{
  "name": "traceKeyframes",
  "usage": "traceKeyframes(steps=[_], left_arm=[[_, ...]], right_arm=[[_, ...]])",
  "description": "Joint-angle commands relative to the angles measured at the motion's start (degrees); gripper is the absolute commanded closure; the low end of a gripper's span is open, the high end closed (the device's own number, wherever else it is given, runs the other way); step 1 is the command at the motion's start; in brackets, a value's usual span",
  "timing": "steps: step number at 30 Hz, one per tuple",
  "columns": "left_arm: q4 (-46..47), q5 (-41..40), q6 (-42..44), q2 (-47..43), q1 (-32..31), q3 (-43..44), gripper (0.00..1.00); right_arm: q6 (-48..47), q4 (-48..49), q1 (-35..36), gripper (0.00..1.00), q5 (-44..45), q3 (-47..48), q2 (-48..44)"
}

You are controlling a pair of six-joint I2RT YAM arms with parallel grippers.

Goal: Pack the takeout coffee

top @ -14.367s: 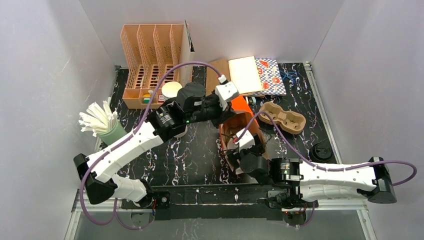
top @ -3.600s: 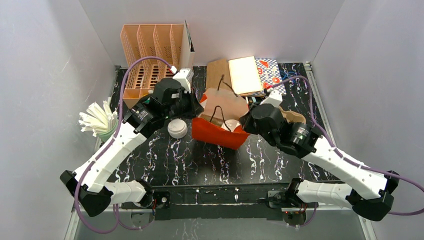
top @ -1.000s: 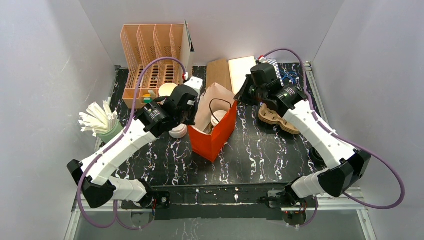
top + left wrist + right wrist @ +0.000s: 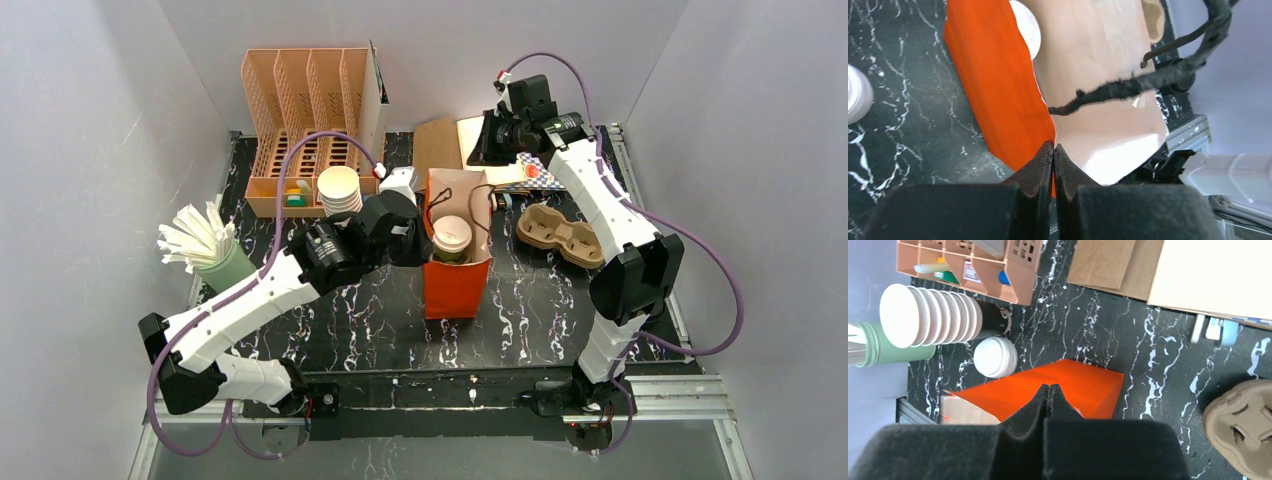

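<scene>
At the middle of the black marbled table (image 4: 520, 320) an orange paper bag (image 4: 455, 285) stood upright with its mouth open. Inside it sat a takeout coffee cup (image 4: 452, 238), dark green with a pale lid, upright against the bag's front wall. The left gripper (image 4: 1053, 147) was clenched on the bag's left rim, with the orange outer face on one side of its fingers and the kraft lining on the other. The right gripper (image 4: 1050, 387) hovered high over the back of the table, its fingers pressed together with nothing visible between them. Just left of the bag a short stack of white lids (image 4: 995, 356) lay on the table, near a stack of white cups (image 4: 340, 188) in front of a peach mesh organizer (image 4: 300, 110). A pulp cup carrier (image 4: 563, 233) lay to the right of the bag, apart from it.
</scene>
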Motion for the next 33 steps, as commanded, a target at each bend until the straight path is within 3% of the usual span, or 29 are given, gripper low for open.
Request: traceKeyframes(steps=[1, 7, 9, 11, 22, 29, 33], left_arm=[[6.1, -4.4, -3.1, -0.5, -1.7, -0.1, 1.00], [13.7, -7.7, -3.7, 0.6, -4.3, -1.9, 1.00], [14.0, -8.9, -3.3, 0.9, -4.6, -1.7, 0.93], [13.8, -10.1, -2.3, 0.6, -4.6, -1.9, 0.88], [10.9, -12.8, -1.1, -1.5, -4.6, -4.2, 0.81], [5.0, -18.5, -1.1, -6.1, -4.6, -5.8, 0.69], [1.6, -19.2, -3.4, -9.7, -4.6, -7.8, 0.49]], right_arm=[[-3.0, -0.5, 0.2, 0.99, -5.3, 7.5, 0.3], [-5.8, -5.5, 0.2, 0.99, -6.5, 17.5, 4.9], [-6.9, -7.4, 0.2, 0.75, -6.0, 20.2, 6.1], [-7.7, -9.1, 0.2, 0.62, -4.0, 21.2, 5.7], [-6.0, -6.9, 0.2, 0.43, 14.6, 2.7, -9.4], [-5.9, -5.1, 0.2, 0.35, 8.5, -4.1, -15.3], [-9.2, -6.7, 0.2, 0.30, -0.1, -3.9, -14.3]])
